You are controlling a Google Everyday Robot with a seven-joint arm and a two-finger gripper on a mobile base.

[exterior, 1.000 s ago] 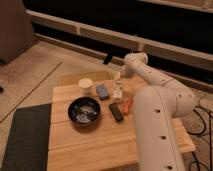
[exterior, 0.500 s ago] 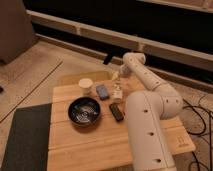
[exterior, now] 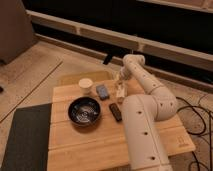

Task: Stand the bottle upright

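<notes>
Camera view from above one corner of the wooden surface (exterior: 100, 145): the robot's white arm (exterior: 150, 95) rises from its base, bends back on itself and drops the gripper (exterior: 120, 82) down over the far half of the boards. The bottle (exterior: 120, 93) sits right at the jaws, directly under them, a small whitish shape. From here I cannot tell whether the jaws are clenched on it or released, nor whether they touch it at all. I cannot make out whether it stands upright or leans.

Just to the left of the jaws as I look at it lies the small blue-grey block (exterior: 102, 91), close to the bottle but apart from it. Further out on that same side stands the round cream cup (exterior: 86, 85). Nearer to me than the jaws, the flat black bar (exterior: 115, 111) lies on the boards, and to its left sits the dark bowl (exterior: 84, 110), well apart from the jaws. A dark mat (exterior: 25, 137) covers the floor beside the surface, on the bowl's side. Cables (exterior: 196, 116) trail over the speckled floor on the opposite side, past the arm.
</notes>
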